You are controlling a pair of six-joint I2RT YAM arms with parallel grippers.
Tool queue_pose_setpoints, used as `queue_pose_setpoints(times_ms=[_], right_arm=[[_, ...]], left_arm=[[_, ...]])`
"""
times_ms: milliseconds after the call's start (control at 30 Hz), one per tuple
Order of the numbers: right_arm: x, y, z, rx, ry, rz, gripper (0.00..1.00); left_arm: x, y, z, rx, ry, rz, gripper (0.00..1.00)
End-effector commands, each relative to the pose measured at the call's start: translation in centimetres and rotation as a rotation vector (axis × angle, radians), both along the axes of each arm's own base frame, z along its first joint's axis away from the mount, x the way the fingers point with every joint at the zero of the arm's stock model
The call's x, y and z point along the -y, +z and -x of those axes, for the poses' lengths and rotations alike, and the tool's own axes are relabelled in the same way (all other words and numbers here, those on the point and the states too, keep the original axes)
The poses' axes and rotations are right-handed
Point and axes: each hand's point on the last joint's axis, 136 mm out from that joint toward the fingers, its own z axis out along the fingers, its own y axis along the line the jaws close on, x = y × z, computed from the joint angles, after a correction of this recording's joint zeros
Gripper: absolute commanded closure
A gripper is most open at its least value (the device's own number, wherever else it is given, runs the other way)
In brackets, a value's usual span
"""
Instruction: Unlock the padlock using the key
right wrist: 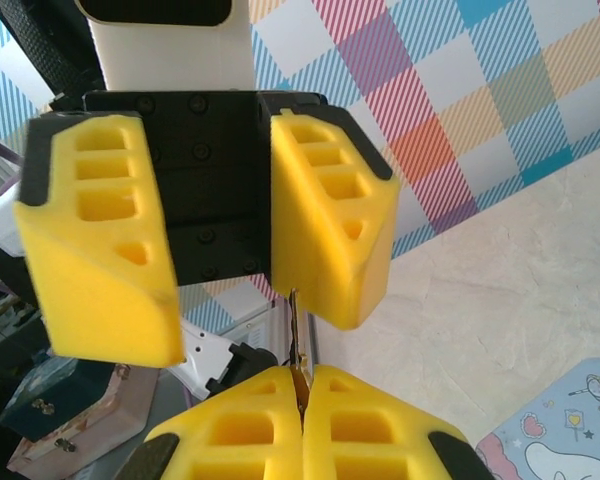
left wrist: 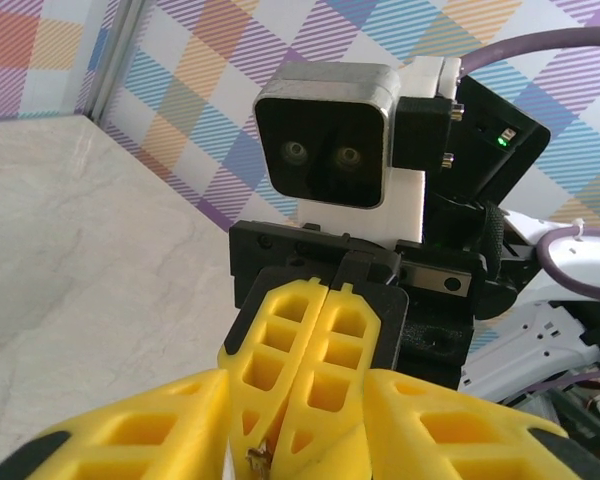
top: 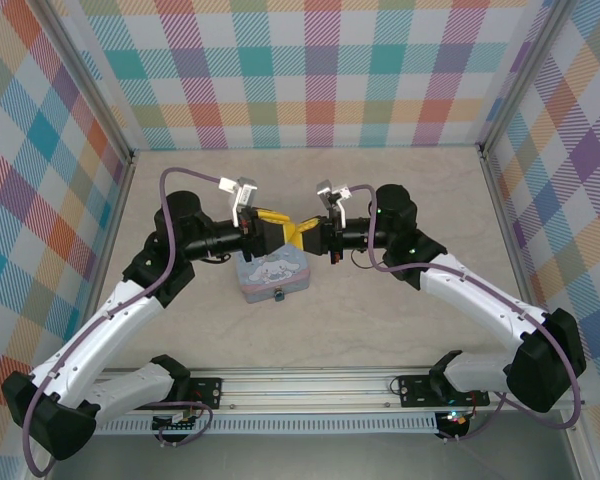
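My two grippers meet tip to tip above a pastel-blue cartoon tin (top: pixel 273 275). The right gripper (right wrist: pixel 302 372) is shut on the key (right wrist: pixel 296 335), a thin dark sliver that sticks out past its fingertips. In the left wrist view the key (left wrist: pixel 255 458) shows as a small dark bit at those shut tips. The left gripper (left wrist: pixel 295 440) is open, its fingers on either side of the right gripper's tips. One left finger (right wrist: pixel 330 220) lies right beside the key. A tiny dark thing on the tin's front wall looks like the padlock (top: pixel 277 296).
The tin stands mid-table under both grippers (top: pixel 292 235), and its corner (right wrist: pixel 570 430) shows low right in the right wrist view. A dark teal box (right wrist: pixel 40 390) lies behind the left arm. Checked walls (top: pixel 310 70) close in the back and both sides.
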Motion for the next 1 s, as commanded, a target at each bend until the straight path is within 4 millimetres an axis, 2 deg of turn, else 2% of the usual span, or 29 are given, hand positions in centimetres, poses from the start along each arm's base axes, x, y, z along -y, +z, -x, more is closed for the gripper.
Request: queue_pose_setpoints(times_ms=[0, 133, 233, 500, 967], right_arm=[[-0.1, 1.2, 0.4, 0.027, 0.014, -0.039, 0.98], [-0.1, 1.1, 0.3, 0.019, 0.009, -0.039, 0.96], [0.1, 0.8, 0.3, 0.020, -0.002, -0.046, 0.87], [0.3, 0.8, 1.0, 0.003, 0.031, -0.098, 0.70], [0.2, 1.5, 0.9, 0.008, 0.031, -0.128, 0.71]], left_arm=[[0.2, -0.1, 0.1, 0.010, -0.019, 0.010, 0.69], [0.1, 0.0, 0.1, 0.014, -0.015, 0.012, 0.89], [-0.1, 0.4, 0.0, 0.020, -0.001, 0.020, 1.00], [-0.1, 1.1, 0.1, 0.025, 0.005, 0.041, 1.00], [-0.2, 0.9, -0.1, 0.018, 0.014, 0.043, 1.00]])
